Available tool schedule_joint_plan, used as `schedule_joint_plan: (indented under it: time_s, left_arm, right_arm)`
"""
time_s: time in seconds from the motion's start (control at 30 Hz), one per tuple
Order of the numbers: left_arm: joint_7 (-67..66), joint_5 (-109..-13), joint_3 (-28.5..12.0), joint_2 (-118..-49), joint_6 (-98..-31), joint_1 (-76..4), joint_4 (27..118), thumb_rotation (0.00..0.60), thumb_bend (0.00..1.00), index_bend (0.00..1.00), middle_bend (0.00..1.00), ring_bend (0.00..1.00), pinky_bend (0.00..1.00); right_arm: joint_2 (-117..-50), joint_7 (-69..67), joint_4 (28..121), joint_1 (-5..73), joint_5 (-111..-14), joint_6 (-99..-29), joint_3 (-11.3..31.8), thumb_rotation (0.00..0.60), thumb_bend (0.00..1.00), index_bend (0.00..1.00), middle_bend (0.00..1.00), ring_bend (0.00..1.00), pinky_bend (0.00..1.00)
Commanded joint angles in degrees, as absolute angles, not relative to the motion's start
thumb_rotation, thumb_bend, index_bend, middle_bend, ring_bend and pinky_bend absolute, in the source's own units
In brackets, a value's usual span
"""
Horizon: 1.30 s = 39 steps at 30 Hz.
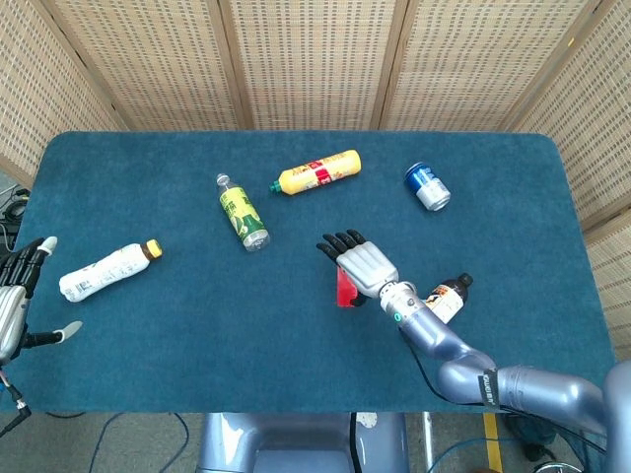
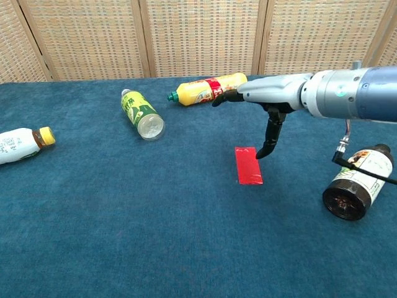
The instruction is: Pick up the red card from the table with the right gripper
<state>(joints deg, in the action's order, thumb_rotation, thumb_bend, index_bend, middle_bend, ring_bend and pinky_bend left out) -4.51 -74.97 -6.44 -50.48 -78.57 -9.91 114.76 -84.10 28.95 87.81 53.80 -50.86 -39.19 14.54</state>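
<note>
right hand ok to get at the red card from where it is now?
Probably yes. The right hand hangs open just above the red card, thumb pointing down beside its far right edge. Nothing lies on the card, and the dark bottle sits well off to the side. The card lies flat on the cloth, so pinching may be fiddly.

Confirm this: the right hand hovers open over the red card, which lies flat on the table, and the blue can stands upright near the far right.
One thing is wrong: the blue can lies on its side, not upright, as the head view shows. The rest holds: the right hand hovers open over the red card, which lies flat on the table, and the can is near the far right.
</note>
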Motion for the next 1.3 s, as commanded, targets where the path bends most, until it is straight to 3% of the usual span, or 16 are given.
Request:
schedule_joint_plan:
  time_s: [0.03,0.37,1.3]
  left_arm:
    - [-4.5,-75.1,-6.4,-50.4,-78.7,-9.9,114.8,0.6,0.0,0.0,0.0,0.0,0.0]
    - [-4.3,-74.9,-6.4,-50.3,-78.6,-10.0,114.9,0.6,0.0,0.0,0.0,0.0,0.0]
    - [-4.3,-74.2,-6.4,-50.4,-78.0,-10.5,114.8,0.6,0.0,0.0,0.0,0.0,0.0]
  right_arm:
    - [-87.1,32.7,86.4,56.6,-46.0,-40.9,12.4,0.6,0.0,0.0,0.0,0.0,0.0]
    - [-92.5,35.7,82.2,59.8,-40.4,-43.8,9.3,0.6,0.0,0.0,0.0,0.0,0.0]
    - [-95.5,34.8,75.6,59.8,-40.6,-44.1,5.3,0.6,0.0,0.0,0.0,0.0,0.0]
